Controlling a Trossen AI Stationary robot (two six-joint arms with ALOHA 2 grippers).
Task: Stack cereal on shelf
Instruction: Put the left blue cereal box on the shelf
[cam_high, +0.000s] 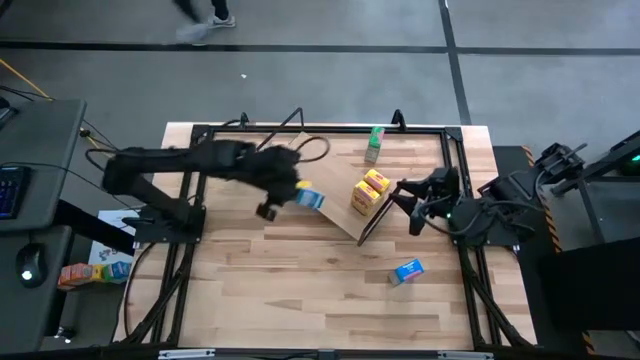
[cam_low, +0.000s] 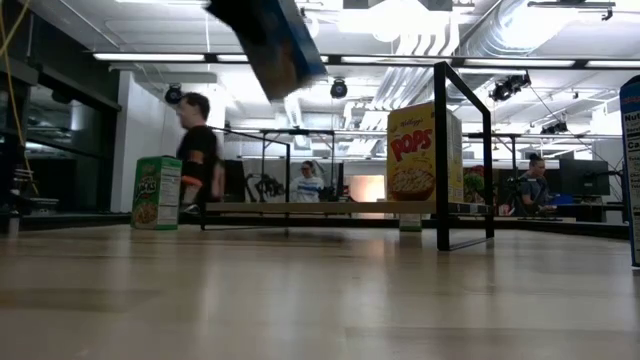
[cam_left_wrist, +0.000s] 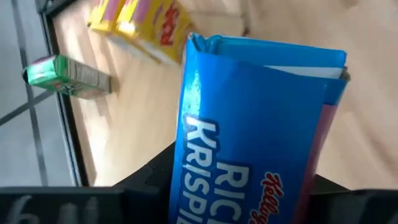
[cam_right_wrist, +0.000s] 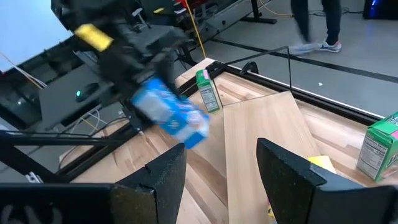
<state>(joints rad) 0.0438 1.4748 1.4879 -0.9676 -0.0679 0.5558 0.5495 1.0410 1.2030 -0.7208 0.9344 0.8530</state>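
So the left gripper is clamped around a small blue cardboard cereal box, holding it up in the air off the striped wooden surface, just beside the tilted light-wood shelf board. Two yellow-orange cereal boxes are sitting on that board on its wire frame. A green cereal box is standing near the far edge, and a second blue cereal box is standing on the surface nearer the front. The right gripper is hanging at the board's right side with its fingers spread apart and holding nothing.
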